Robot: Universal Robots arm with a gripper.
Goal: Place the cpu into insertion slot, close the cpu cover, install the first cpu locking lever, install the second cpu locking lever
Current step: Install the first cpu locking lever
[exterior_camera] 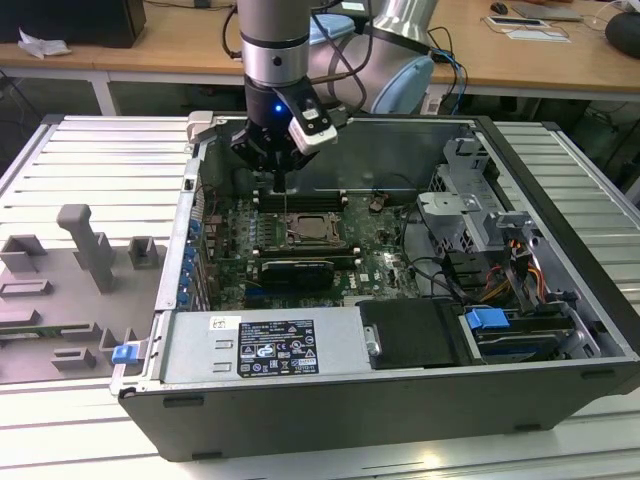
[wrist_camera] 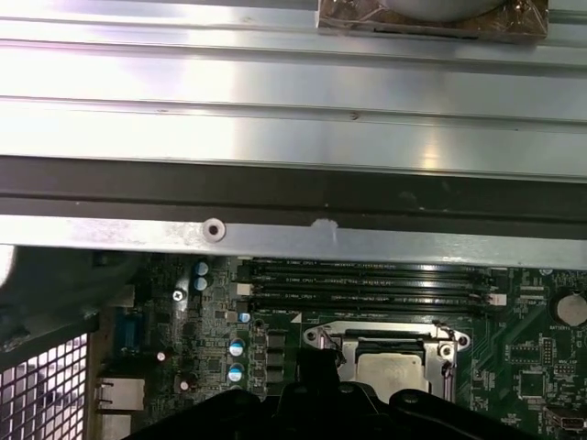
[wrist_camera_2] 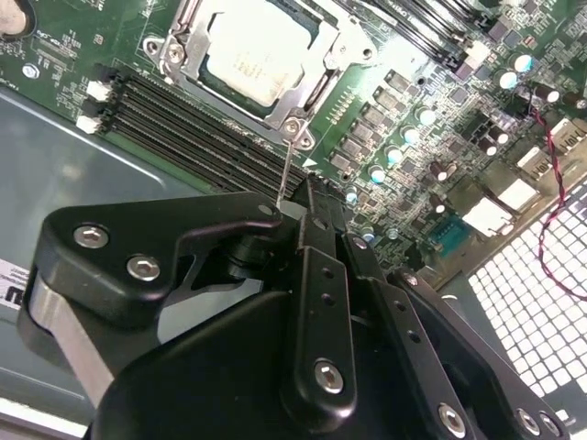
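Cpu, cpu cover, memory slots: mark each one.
cpu (wrist_camera_2: 243, 50), second wrist view, middle of its silver top.
cpu cover (wrist_camera_2: 319, 78), second wrist view, one side of its metal frame.
memory slots (wrist_camera: 367, 284), first wrist view, middle of the black row.

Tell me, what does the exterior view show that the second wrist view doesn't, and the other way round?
The exterior view takes in the whole open computer case, the robot arm reaching into it, the labelled power supply box and grey fixture blocks on the exterior view's left. The second wrist view brings up close a thin metal lever beside the socket, a perforated grille and a red-and-black wire. Both show the gripper above the green board and the cpu framed by the cpu cover.
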